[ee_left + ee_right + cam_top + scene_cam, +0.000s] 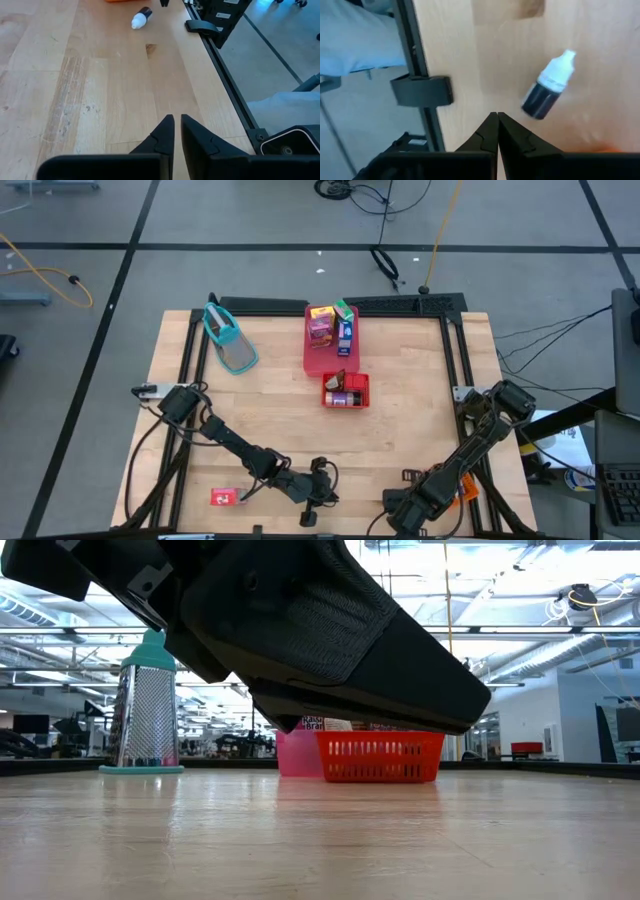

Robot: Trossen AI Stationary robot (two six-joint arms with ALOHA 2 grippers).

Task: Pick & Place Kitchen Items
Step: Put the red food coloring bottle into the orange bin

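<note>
On your far left a teal-handled grater [230,340] lies by the desk's [400,430] back-left corner, and a small red packet [224,497] sits alone at the front-left edge, apparently waiting to be collected. Your left gripper [318,498] hangs low over the front edge just right of that packet; its jaws show only a thin slit between them and hold nothing, so it looks to be between grasps. Toward the middle back, the pink tray [316,358] carries upright cartons [322,326] in yellow, purple, green and blue, and the red basket [346,391] just in front of it holds a couple of small items, which suggests these are the drop spots. Further right, a little bottle [549,85] with a dark body and a white cap lies on its side on bare wood near the front-right rail, just beside your right gripper [497,131], whose jaws are pressed together and empty, still moving.
</note>
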